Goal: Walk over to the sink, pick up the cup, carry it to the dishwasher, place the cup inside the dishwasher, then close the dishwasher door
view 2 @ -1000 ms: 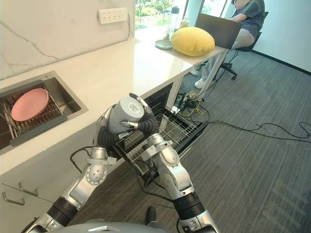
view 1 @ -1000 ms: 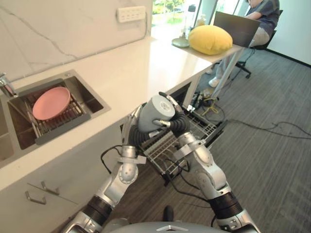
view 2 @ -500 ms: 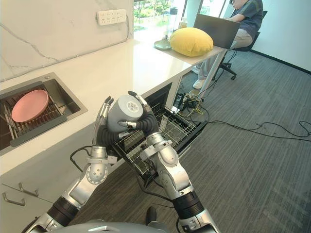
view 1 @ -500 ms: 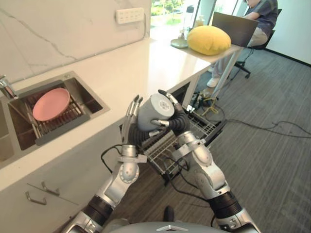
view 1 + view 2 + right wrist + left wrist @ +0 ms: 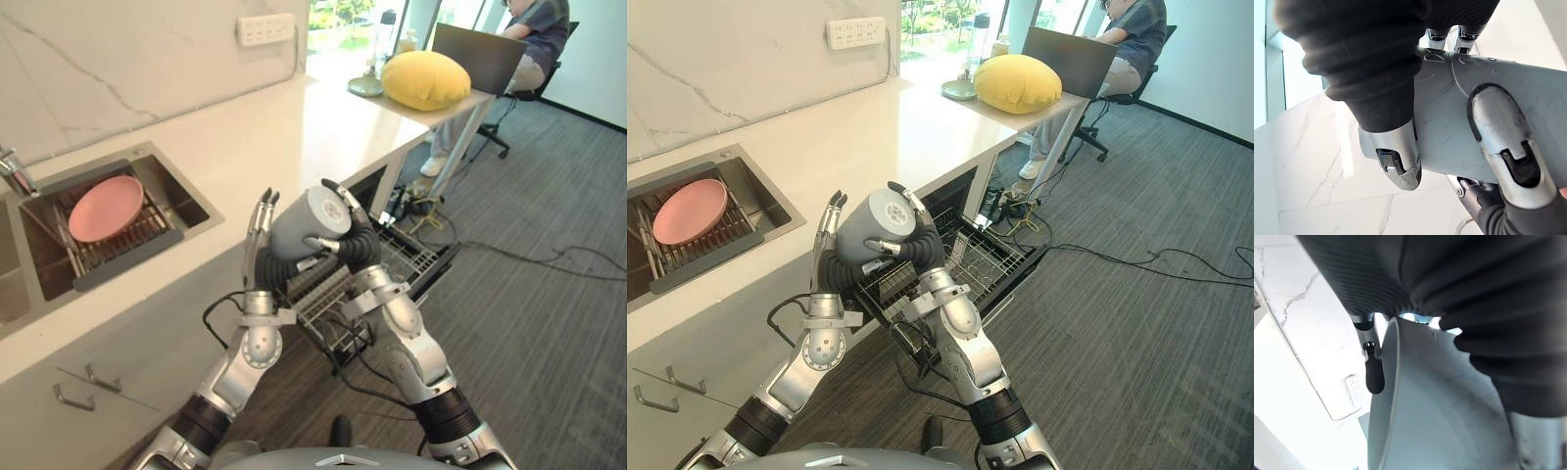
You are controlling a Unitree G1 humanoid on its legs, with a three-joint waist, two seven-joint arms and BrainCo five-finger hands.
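The grey cup (image 5: pixel 312 223) is in the air in front of the counter, lying on its side with its base towards me. My right hand (image 5: pixel 355 245) is shut on it, fingers curled over its wall (image 5: pixel 1449 127). My left hand (image 5: pixel 259 235) stands open right beside the cup's left side, fingers straight and pointing up; the cup's rim shows close to it (image 5: pixel 1425 416). Below and beyond both hands the dishwasher's wire rack (image 5: pixel 411 259) is pulled out over the lowered door.
The steel sink (image 5: pixel 186 201) on the left holds a pink plate (image 5: pixel 105 208) on a rack. The white counter runs back to a yellow cushion (image 5: pixel 425 78) and a laptop (image 5: pixel 475 54), where a person (image 5: pixel 534 29) sits. Grey carpet with cables lies to the right.
My left hand's fingers have uncurled from the cup and now stand straight beside it. My right hand keeps its hold on the cup, which has barely moved.
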